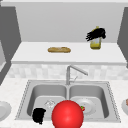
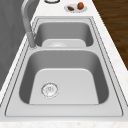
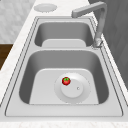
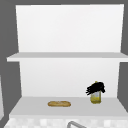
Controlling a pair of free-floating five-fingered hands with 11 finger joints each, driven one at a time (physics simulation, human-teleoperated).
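My right hand (image 1: 97, 33) is up at the low shelf (image 1: 32, 53), with its fingers stretched out across the top of a yellow bottle (image 1: 95, 43) that stands there upright. In the upper view the same right hand (image 4: 96, 88) covers the top of the yellow bottle (image 4: 96, 98). My left hand (image 1: 39, 115) hangs low at the sink's front left edge. It is right beside a large red ball (image 1: 67, 114), and contact cannot be made out. A baguette (image 1: 59, 49) lies on the shelf left of the bottle.
The double sink (image 1: 27, 92) has a faucet (image 1: 72, 71) behind its divider. A white plate (image 3: 75, 91) with a small red tomato (image 3: 66, 80) lies in the right basin. A plate (image 1: 3, 110) lies on the left counter, a dish of brown items (image 2: 75, 8) on the right. A higher shelf (image 4: 67, 56) is bare.
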